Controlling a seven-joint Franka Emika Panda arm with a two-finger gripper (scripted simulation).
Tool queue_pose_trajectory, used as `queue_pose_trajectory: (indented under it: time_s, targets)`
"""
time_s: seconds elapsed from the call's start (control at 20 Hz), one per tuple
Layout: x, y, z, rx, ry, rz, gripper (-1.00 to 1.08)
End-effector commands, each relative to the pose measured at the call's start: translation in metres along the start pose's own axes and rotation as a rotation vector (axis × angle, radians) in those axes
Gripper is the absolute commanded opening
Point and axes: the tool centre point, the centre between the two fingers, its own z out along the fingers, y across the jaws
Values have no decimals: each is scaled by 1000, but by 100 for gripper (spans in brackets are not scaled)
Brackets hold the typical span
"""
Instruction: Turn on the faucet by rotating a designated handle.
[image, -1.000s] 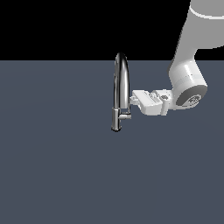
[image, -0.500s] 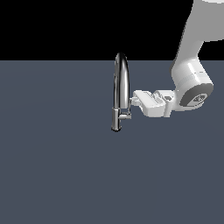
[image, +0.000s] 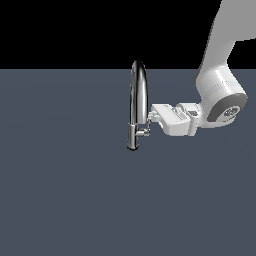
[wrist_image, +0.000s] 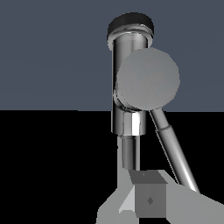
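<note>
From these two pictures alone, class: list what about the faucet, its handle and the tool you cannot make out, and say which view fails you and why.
- Tool: exterior view, too small to tell whether it is open or shut, or touches the faucet.
- Handle: wrist view, seen end-on as a round disc, so its length and angle are lost.
- Spout outlet: neither view shows it.
- Arm: cut off by the exterior view's top edge.

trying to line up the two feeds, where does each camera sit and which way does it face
Exterior view: off the arm, looking across the floor at the faucet side-on; shows the arm and gripper reaching in from the exterior view's right.
Wrist view: on the wrist, facing the handle end-on at close range; one finger shows.
Shared: faucet and handle.
</note>
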Motion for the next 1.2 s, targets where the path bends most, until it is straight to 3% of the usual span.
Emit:
queue_pose_trajectory:
  time_s: [0.0,0.5,0.6,1.15]
  targets:
    - [4,9,-1,0,-1,4,-100]
    - [21,47,-6,3,-1,6,-100]
    - [9,35,2,-9,-3,-17,-100]
    - [74,62,-6,4,0,7,-100]
